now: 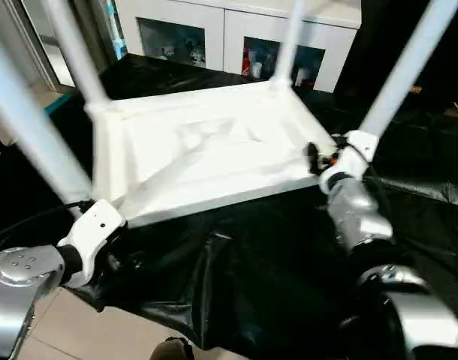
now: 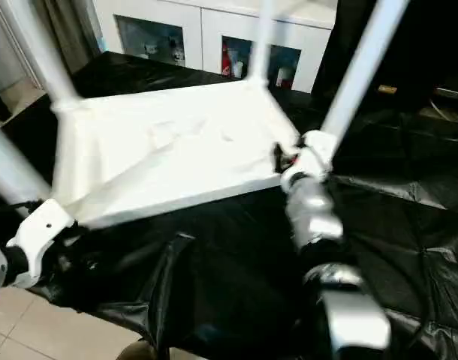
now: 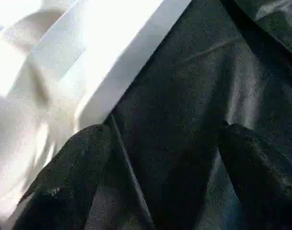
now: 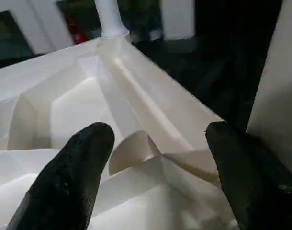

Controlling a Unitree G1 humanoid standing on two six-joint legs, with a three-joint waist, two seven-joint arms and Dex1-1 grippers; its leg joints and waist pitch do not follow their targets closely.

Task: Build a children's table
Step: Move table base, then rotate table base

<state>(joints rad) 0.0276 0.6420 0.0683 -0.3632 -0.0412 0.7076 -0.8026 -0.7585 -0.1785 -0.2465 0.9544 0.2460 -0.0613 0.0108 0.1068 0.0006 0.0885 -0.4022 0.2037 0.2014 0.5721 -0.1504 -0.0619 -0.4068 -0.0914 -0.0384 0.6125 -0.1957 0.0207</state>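
1. Head views: table lies upside down on black sheet, all four legs standing in corner sockets. Assembly looks done; next prob. flipping it upright w/ both arms.
2. Left wrist view: left claw wide open, holds nothing, just beside table edge over sheet.
3. Right wrist view: right claw wide open, empty, hovering over ribbed underside near corner leg.

The table lies upside down on a black sheet, its four legs pointing up. The right gripper is at the near right corner, beside that leg's base. The left arm is by the near left corner. A white cabinet stands behind.
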